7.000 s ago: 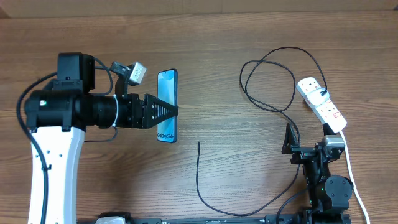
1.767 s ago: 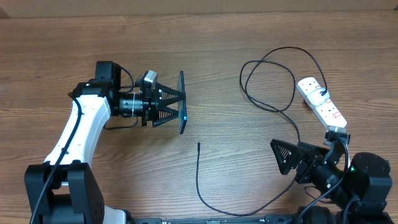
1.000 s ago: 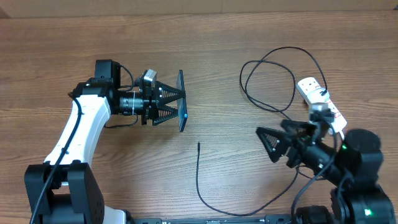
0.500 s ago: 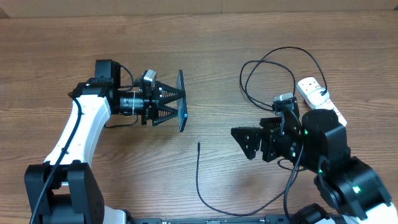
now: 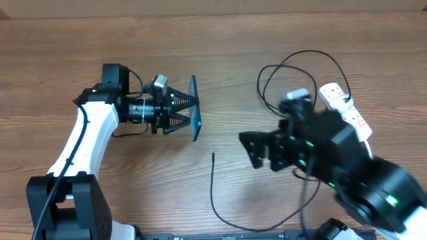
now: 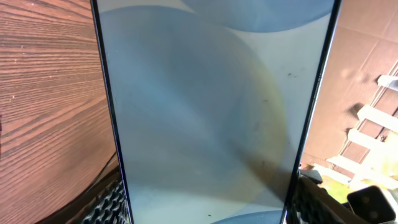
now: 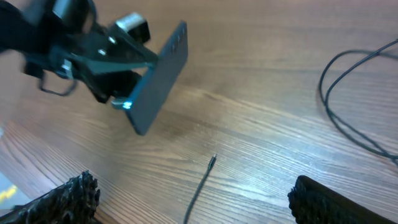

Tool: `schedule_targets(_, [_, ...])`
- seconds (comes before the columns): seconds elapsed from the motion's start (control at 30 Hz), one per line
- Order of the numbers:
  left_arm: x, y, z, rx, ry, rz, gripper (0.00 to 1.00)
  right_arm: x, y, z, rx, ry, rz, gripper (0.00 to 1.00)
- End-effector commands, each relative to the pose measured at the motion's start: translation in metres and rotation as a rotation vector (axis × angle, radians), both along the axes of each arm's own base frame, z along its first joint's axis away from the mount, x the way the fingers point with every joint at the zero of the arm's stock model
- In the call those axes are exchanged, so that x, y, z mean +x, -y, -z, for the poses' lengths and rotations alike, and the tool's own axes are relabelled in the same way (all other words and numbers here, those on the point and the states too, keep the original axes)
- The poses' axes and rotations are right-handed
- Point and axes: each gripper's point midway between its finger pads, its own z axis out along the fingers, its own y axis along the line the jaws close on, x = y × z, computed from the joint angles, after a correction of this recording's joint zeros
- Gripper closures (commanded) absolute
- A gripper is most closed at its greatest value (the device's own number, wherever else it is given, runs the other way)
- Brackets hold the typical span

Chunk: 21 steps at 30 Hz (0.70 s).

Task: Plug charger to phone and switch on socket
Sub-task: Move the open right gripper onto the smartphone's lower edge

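Note:
My left gripper (image 5: 189, 110) is shut on the phone (image 5: 195, 111), holding it up on its long edge above the table. In the left wrist view the phone's pale screen (image 6: 205, 112) fills the frame between the ribbed pads (image 6: 112, 202). The charger's thin black cable lies on the wood, its connector tip (image 5: 213, 155) free below the phone. My right gripper (image 5: 251, 151) hovers open just right of that tip. From the right wrist the tip (image 7: 212, 161) lies ahead between the wide-spread fingers (image 7: 71, 196), with the phone (image 7: 158, 78) beyond. The socket (image 5: 333, 95) is partly hidden behind the right arm.
The black cable loops in wide coils (image 5: 287, 80) at the back right and runs along the front edge (image 5: 230, 225). The socket's thick white cord is hidden by the right arm. Bare wooden table (image 5: 220, 47) lies between the two arms.
The right arm has swung left from beside the socket towards the cable tip, jaws staying open. The left arm and the phone have moved lower.

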Motion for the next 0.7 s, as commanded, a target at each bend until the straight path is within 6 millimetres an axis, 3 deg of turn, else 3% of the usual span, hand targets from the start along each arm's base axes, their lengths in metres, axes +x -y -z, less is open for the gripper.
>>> schedule_targets(0.0, [-0.001, 0.001, -0.003, -0.027, -0.019, 0.0, 0.76, 0.012, -0.012, 0.011, -0.029, -0.021, 0.043, 0.0])
schedule_targets(0.2, [0.0, 0.001, -0.003, -0.027, -0.022, -0.002, 0.76, 0.025, -0.03, 0.022, 0.006, -0.049, 0.195, 0.0])
schedule_targets(0.47, [0.007, 0.001, -0.005, -0.035, -0.048, -0.026, 0.76, 0.002, -0.05, 0.013, 0.042, 0.029, 0.284, 0.0])
schedule_targets(0.67, [0.008, 0.001, -0.006, -0.035, -0.047, -0.028, 0.75, -0.004, -0.04, 0.021, 0.087, 0.138, 0.5, 0.0])
